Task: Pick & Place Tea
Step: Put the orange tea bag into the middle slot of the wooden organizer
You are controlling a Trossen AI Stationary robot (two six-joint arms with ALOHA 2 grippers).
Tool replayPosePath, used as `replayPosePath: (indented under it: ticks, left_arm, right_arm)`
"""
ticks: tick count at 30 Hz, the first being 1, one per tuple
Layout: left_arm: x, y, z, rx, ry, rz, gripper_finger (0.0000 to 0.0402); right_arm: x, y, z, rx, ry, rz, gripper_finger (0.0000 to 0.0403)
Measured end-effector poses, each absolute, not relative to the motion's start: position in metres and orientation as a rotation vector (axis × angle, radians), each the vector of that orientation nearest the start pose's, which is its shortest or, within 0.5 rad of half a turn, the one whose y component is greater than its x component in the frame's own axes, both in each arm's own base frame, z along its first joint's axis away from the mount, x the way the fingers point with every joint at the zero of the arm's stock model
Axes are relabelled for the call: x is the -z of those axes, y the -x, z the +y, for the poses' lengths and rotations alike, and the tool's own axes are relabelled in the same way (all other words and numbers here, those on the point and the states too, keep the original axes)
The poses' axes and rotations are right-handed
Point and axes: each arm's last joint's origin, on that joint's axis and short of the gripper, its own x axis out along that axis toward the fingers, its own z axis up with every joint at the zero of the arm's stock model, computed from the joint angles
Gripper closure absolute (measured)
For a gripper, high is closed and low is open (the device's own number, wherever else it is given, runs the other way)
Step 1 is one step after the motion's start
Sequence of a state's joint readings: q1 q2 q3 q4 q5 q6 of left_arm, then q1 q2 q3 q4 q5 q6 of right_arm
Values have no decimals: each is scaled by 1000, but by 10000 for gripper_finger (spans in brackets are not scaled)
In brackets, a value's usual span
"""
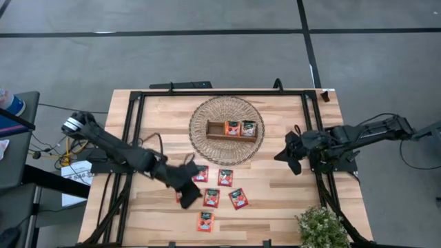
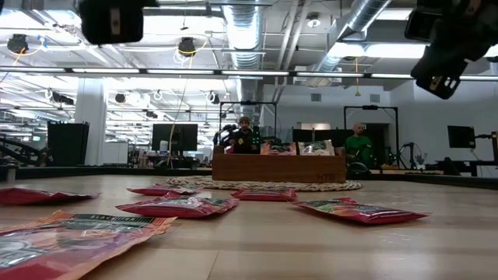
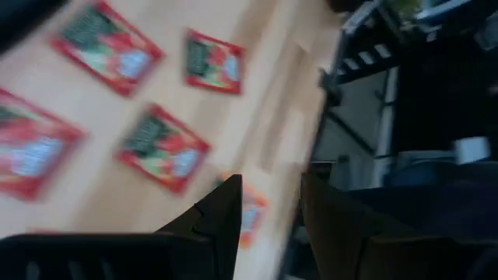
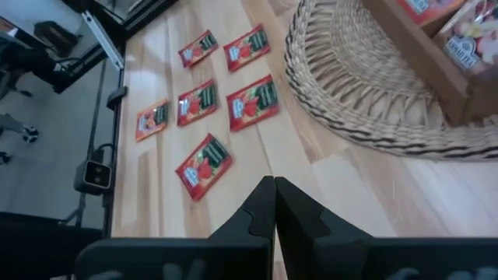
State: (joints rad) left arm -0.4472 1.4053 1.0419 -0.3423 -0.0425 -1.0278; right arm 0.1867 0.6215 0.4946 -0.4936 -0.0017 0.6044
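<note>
Left hand (image 1: 185, 180) hides part of one tea sachet (image 1: 180, 197).

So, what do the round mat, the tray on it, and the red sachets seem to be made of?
The round mat looks like woven wicker or rattan: pale strands looping in an open pattern. The tray seems to be brown wood with a matte finish and plain flat walls. The red tea sachets look like thin printed foil or plastic film, slightly glossy, though paper cannot be ruled out.

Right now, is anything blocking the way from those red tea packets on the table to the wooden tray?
Nothing visible does. The tea sachets lie flat on bare wood in front of the tray; only the low woven mat's rim lies between, under the tray.
</note>
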Motion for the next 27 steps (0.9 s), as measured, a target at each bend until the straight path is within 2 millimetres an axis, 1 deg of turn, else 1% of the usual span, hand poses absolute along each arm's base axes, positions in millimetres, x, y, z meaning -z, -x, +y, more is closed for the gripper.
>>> replayPosePath:
  ticks: [2,4,6,8,11,13,16,18,21,27]
  left_arm:
    - [-267,-275,-142,-6,852,862,278]
    - [-262,-284,-156,17,926,932,278]
    - [-252,-292,-170,15,978,1043,278]
    - [-240,-302,-184,0,1002,1111,278]
    - [-225,-312,-200,-9,934,1200,278]
    - [-223,-319,-212,51,863,1191,278]
    - [-225,-327,-228,83,771,1156,278]
    - [-222,-329,-235,69,713,1141,278]
    - [-217,-332,-243,62,670,1116,277]
    - [-199,-332,-244,15,629,1171,277]
  right_arm:
    - [-228,-133,26,6,-524,651,403]
    - [-228,-133,26,-2,-524,650,403]
    - [-229,-133,27,-10,-523,641,403]
    - [-230,-133,27,-17,-520,637,403]
    - [-231,-134,27,-22,-520,623,403]
    - [-231,-135,27,-23,-520,620,403]
    - [-231,-136,28,-29,-522,613,403]
    - [-232,-137,28,-43,-525,606,403]
    - [-232,-137,29,-49,-525,618,403]
    - [-231,-136,32,-75,-503,623,403]
